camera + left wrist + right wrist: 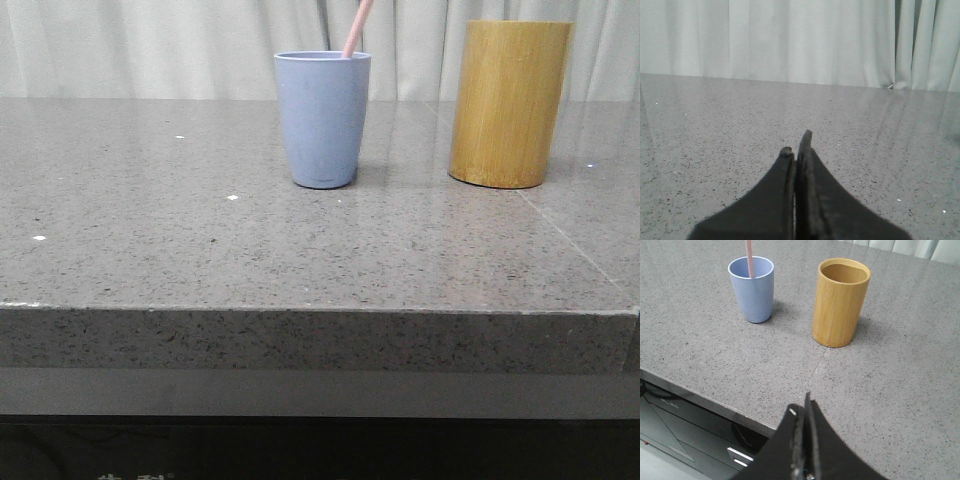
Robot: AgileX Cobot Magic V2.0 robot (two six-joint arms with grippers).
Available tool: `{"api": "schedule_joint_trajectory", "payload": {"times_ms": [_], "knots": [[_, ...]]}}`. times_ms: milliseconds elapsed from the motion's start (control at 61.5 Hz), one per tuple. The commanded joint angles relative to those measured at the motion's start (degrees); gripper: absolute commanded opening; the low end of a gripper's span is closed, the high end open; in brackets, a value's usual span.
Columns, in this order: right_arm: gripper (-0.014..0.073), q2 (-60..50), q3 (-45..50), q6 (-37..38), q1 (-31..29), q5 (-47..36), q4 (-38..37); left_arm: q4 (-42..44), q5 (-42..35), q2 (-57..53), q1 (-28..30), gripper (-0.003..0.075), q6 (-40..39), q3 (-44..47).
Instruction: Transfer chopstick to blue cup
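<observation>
The blue cup stands upright on the grey stone table, also seen in the right wrist view as the blue cup. A pale pink chopstick leans out of it toward the right; in the right wrist view the chopstick rises from inside its mouth. My right gripper is shut and empty, held above the table's front edge, well short of both cups. My left gripper is shut and empty over bare table, with neither cup in its view. Neither gripper appears in the front view.
A taller yellow-brown bamboo cylinder stands right of the blue cup; its inside looks empty in the right wrist view. The table's front edge drops to dark equipment below. A pale curtain hangs behind the table.
</observation>
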Motion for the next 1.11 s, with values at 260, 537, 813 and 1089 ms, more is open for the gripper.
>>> {"api": "schedule_joint_trajectory", "payload": {"times_ms": [260,537,813,1089], "knots": [[-0.0067,0.6,-1.2,0.0,-0.4,-3.9,-0.5,-0.6,-4.7,-1.3,-0.3,-0.0019,-0.2,0.7],[-0.0067,-5.0,11.3,0.0,-7.5,-23.3,0.1,-0.6,-4.7,-1.3,-0.3,-0.0019,-0.2,0.7],[-0.0067,-15.6,37.3,0.0,-15.5,-50.4,2.3,-0.6,-4.7,-1.3,-0.3,-0.0019,-0.2,0.7],[-0.0067,-21.9,48.4,0.0,-15.6,-58.1,3.0,-0.6,-4.7,-1.3,-0.3,-0.0019,-0.2,0.7]]}}
